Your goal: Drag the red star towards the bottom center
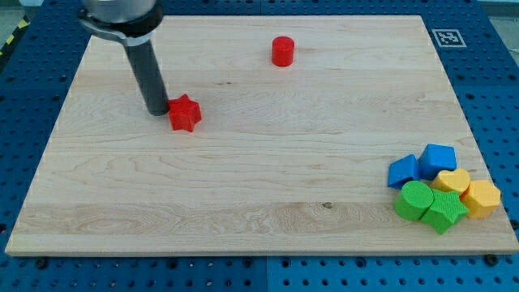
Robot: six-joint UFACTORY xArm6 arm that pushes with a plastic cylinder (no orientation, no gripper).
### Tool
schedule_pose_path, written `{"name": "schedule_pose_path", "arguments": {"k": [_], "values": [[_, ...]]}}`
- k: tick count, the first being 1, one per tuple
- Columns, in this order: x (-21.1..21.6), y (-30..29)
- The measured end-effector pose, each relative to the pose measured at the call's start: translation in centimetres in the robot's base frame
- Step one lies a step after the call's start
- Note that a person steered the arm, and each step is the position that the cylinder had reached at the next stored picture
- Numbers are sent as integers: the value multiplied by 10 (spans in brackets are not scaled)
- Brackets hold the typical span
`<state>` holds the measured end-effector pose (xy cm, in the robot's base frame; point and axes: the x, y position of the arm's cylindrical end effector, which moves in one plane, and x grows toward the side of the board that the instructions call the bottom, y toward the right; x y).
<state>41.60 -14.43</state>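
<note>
A pale wooden worktop point(259, 186) lies on a blue pegboard bench point(495, 97), with a black-and-white marker tag point(446, 37) at the view's top right corner of the board. No claw shows anywhere, so whether it is open or closed does not arise: the arm ends in a straight dark rod that comes down from the view's top left, and my tip point(157, 111) rests on the wood in the upper left part of the board. Just to the view's right of my tip and slightly below it sits the red star point(185, 113), touching or all but touching the rod's foot; I cannot tell which. It lies in the upper left region, well above the bottom edge and left of the board's middle. Further to the view's right of my tip and higher up, near the top edge, stands a red cylinder point(282, 51), well apart from the star. Far off to the view's right and below my tip, near the bottom right corner, a tight cluster is packed together: a blue block point(403, 171) with another blue block point(439, 157) beside it, a green cylinder point(414, 199) and a green star point(443, 210) beneath them, then a yellow heart-like block point(452, 181) and a yellow hexagonal block point(482, 198) at the outer edge.
</note>
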Motion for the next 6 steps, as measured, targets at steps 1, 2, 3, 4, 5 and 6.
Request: {"name": "schedule_pose_path", "arguments": {"k": [1, 2, 3, 4, 5, 6], "values": [[4, 31], [21, 55], [34, 78], [49, 108], [71, 134], [104, 152]]}}
